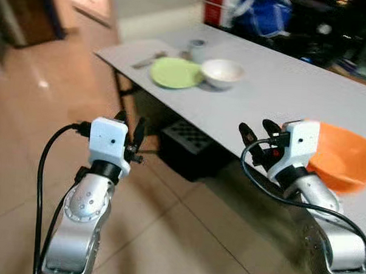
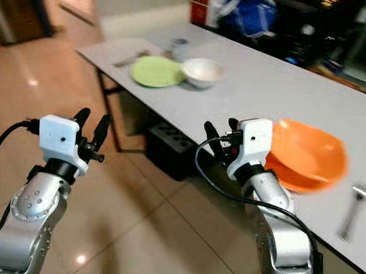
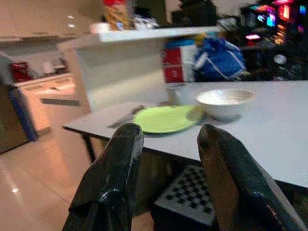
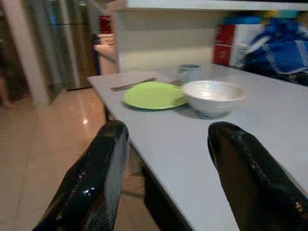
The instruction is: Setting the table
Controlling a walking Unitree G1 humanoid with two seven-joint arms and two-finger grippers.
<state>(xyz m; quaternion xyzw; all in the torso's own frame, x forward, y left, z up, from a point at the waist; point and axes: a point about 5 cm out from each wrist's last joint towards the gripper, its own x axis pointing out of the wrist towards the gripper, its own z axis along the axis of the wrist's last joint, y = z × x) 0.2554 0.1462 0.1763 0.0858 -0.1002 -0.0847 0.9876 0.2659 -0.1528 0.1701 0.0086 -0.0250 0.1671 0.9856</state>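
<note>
A long white table (image 1: 282,87) runs from far left to near right. At its far end lie a green plate (image 1: 175,72), a white bowl (image 1: 221,72) touching it, a small cup (image 1: 196,49) and cutlery (image 1: 149,59) beside the plate. An orange bowl (image 2: 304,154) sits near the table's front edge, with a fork (image 2: 351,214) to its right. My right gripper (image 1: 257,135) hovers open just left of the orange bowl, off the table edge. My left gripper (image 1: 130,127) is open over the floor, short of the table.
A black crate (image 1: 188,146) stands on the tiled floor under the table. Red boxes and a blue bag (image 1: 261,13) sit behind the table's far side. A white counter (image 3: 144,62) and a fridge (image 4: 72,43) stand further back. Open floor lies to the left.
</note>
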